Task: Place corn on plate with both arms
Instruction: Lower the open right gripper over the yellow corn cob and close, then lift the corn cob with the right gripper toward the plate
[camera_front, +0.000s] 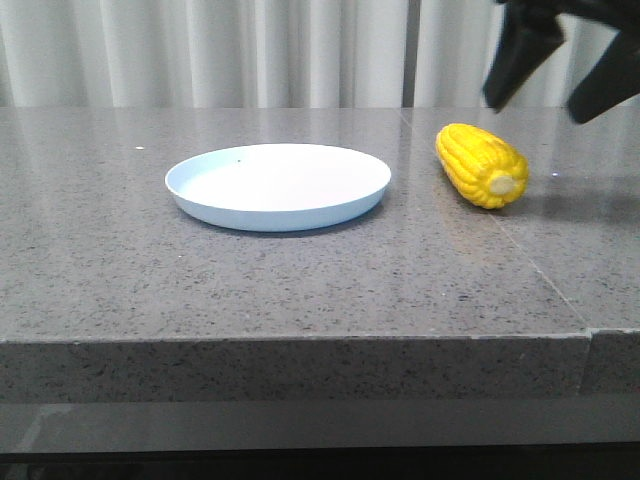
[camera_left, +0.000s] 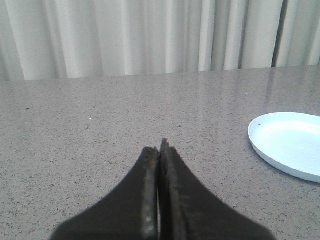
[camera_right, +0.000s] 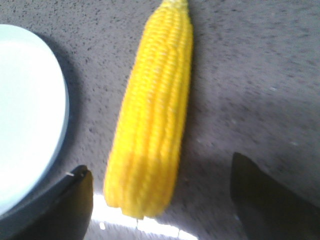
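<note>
Right tool (camera_front: 563, 70), black angular fingers spread wide w/ nothing between them, hangs above & just behind the short, thick bright-yellow plastic-looking corn cob (camera_front: 482, 165); in the right wrist view the two fingers (camera_right: 55, 205) straddle the cob (camera_right: 152, 110) w/ clear gaps either side, so the opening looks set to take its girth across the short axis, prob. lined up for a straight descent. Left tool (camera_left: 160, 190), same black fingers, is pressed fully together w/ nothing held, high over bare grey speckled stone counter (camera_front: 300, 280), well left of the round, shallow pale light-blue plate (camera_left: 287, 150), whose edge shows at one side of the left wrist view; it isn't seen in the front view. Corn lies flat on the counter, right of the plate (camera_front: 278, 185) & near it but not touching, cream stub end toward the camera, tapered end pointing away. Plate holds nothing, sits roughly mid-counter; its low raised rim is the only lip to clear, so a small lift should do. Judged stage: approach, grasp not yet made. Room: open counter between corn & plate, nothing in the transfer path; front counter edge well clear of both. A seam line runs under the corn, flush, unlikely to matter. White curtain (camera_front: 250, 50) behind, far from the work.
</note>
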